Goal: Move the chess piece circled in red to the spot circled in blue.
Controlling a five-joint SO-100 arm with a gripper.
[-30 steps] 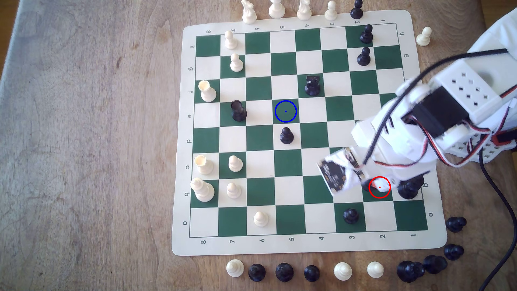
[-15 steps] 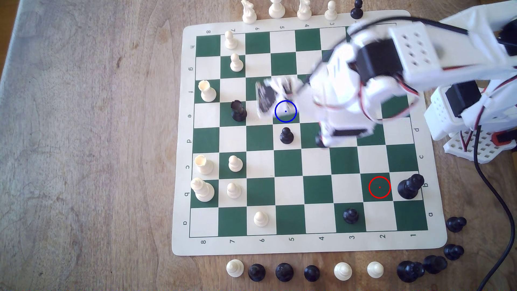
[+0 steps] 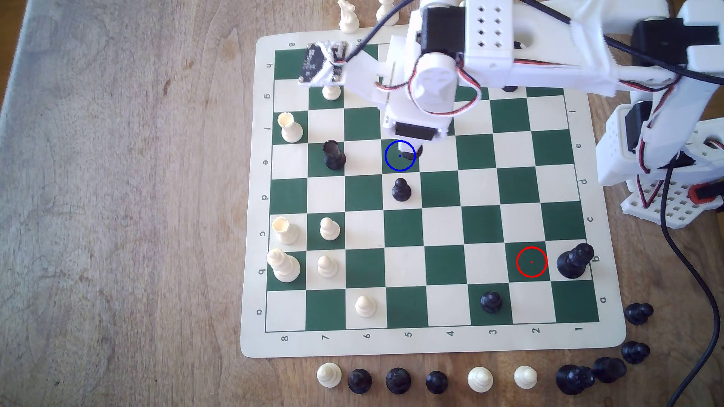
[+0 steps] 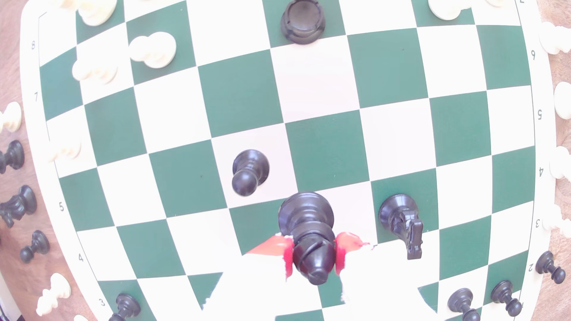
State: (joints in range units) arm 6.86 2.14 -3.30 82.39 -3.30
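Green-and-cream chessboard mat (image 3: 438,344) on wooden table (image 3: 117,195). Black rook (image 3: 333,155) left of centre, black pawn (image 3: 400,189) mid-frame, white pieces along board's left edge, captured pieces lined along bottom.

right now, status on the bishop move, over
Gripper shut on black bishop. Bishop over blue-ringed square, release pending. Black pawn one square away, not blocking.

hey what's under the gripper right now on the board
The black bishop sits between the gripper pads, above the blue-ringed green square. Whether its base touches the board is hidden.
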